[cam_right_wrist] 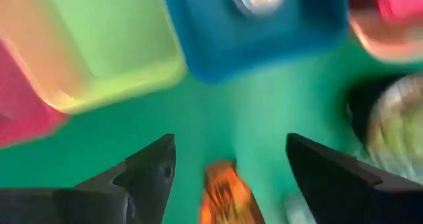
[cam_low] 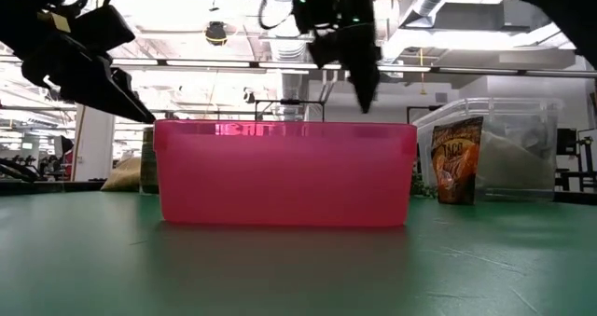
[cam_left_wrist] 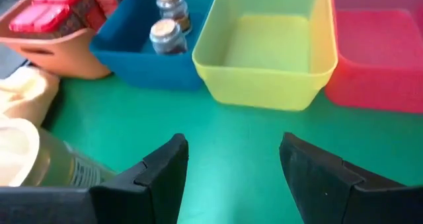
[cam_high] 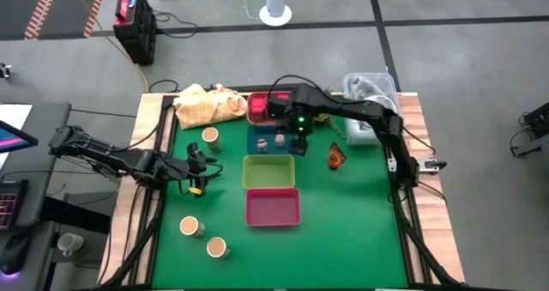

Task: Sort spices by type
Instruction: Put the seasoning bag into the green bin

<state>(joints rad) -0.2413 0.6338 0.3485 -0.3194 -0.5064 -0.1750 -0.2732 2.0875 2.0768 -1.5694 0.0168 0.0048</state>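
Note:
Three round tan-topped jars stand on the green mat (cam_high: 210, 137), (cam_high: 190, 227), (cam_high: 217, 247). Two grey shaker jars (cam_left_wrist: 165, 36) stand in the blue tray (cam_high: 262, 145). Pink-red cubes (cam_left_wrist: 46, 9) sit in the orange tray (cam_high: 256, 109). The orange-brown packet (cam_high: 336, 156) stands upright on the mat, right of the blue tray. My left gripper (cam_high: 199, 166) is open, low over the mat left of the yellow tray (cam_high: 268, 172), with one tan-topped jar (cam_left_wrist: 23, 164) beside it. My right gripper (cam_high: 304, 133) is open, raised between the blue tray and the packet (cam_right_wrist: 225, 191).
A pink tray (cam_high: 273, 208) lies nearest the table's near edge, with the yellow tray behind it. A crumpled yellow cloth (cam_high: 206, 105) sits at the far left. A clear plastic bin (cam_high: 371, 89) sits at the far right corner. Open green mat lies right of the trays.

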